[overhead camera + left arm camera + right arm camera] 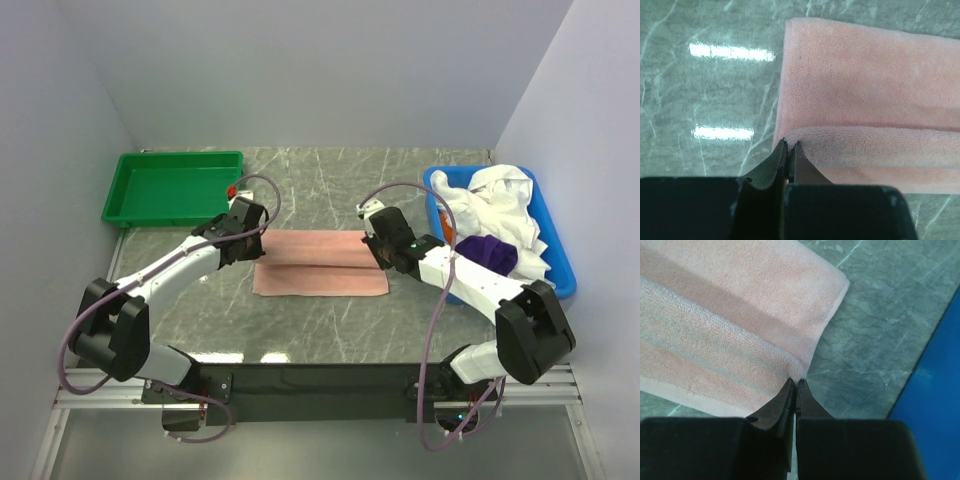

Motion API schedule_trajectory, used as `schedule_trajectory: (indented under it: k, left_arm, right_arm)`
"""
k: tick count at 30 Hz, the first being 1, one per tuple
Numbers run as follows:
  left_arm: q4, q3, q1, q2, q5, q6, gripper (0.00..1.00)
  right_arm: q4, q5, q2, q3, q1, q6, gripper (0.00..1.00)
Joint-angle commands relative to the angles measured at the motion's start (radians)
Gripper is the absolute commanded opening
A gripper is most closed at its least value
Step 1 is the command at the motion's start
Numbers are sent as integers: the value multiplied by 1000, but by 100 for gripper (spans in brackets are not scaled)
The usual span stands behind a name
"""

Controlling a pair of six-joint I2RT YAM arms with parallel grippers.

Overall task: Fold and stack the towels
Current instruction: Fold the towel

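A salmon-pink towel (320, 265) lies flat in the middle of the table, with its far long edge raised and rolled toward the near side. My left gripper (262, 240) is shut on the left end of that raised edge; in the left wrist view the tips (790, 144) pinch the rolled cloth (865, 145). My right gripper (372, 243) is shut on the right end, its tips (796, 381) nipping the corner of the fold (730, 330). White towels (497, 200) and a deep purple towel (487, 253) lie crumpled in the blue bin.
The blue bin (560, 250) stands at the right edge of the table, close to my right arm, and its wall (940, 415) shows in the right wrist view. A green tray (175, 187) sits at the back left. Grey walls close in the table on three sides.
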Motion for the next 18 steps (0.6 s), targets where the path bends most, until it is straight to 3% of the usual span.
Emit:
schedule_trajectory:
  k: [1,18]
  left_arm:
    - [-40,-39,9,-54,-55,-16,1]
    - [34,-197,-28,-50,9,-99,1]
  right_arm:
    - [-66,88,-54,-18,-17,-15,0]
    - [-31,34,27,-71,-17,24,0]
